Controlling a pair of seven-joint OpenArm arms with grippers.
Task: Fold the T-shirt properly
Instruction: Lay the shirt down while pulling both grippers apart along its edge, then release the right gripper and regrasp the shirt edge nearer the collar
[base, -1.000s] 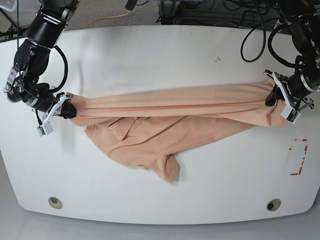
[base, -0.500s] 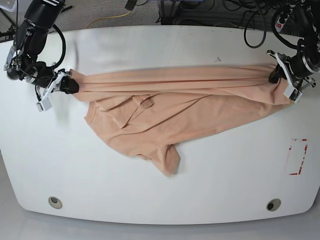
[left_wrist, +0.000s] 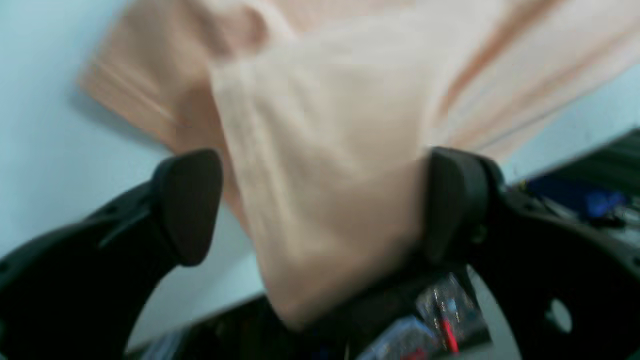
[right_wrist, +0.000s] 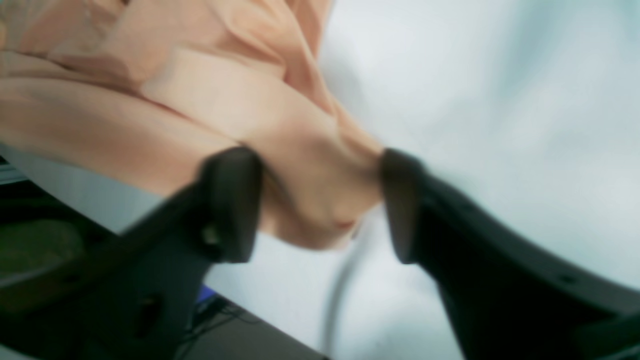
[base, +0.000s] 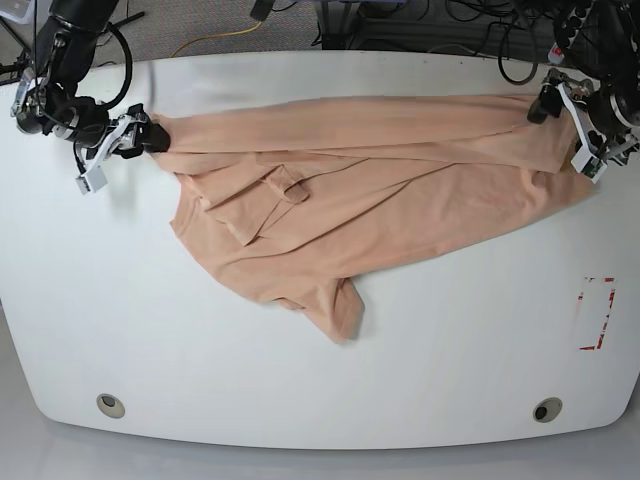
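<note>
Base view: one T-shirt (base: 370, 200), peach, plain, spread across the far half of the white surface (base: 300, 390). Far edge laid down between two open pincers; near part slack and rumpled, with one sleeve (base: 340, 310) pointing toward the near edge. Folded flaps near the shirt's left end in this view.

Two arms, two pincers. Right pincer (base: 150, 135), at this view's left, open around a bunched end of the cloth. Left pincer (base: 556, 100), at this view's right, open at the opposite end, near the far corner of the surface.

Left wrist view: blurred; a band of peach T-shirt (left_wrist: 325, 175) between two dark fingers (left_wrist: 190, 205), pressed against one finger, with a gap showing beside the other. Not grasping the cloth, the fingers being wide open.

Right wrist view: also blurred; a rounded wad of T-shirt (right_wrist: 310, 180) between two dark fingers (right_wrist: 235, 200), lying loose there.

Surface: white, rounded corners, two round grommet holes near the front edge, one at each side (base: 111, 405) (base: 547, 409). One rectangle of red tape marks (base: 597, 313) by the edge at this view's right.

Beyond the surface: grey carpet, black cables (base: 470, 15), one yellow cable (base: 215, 38).
</note>
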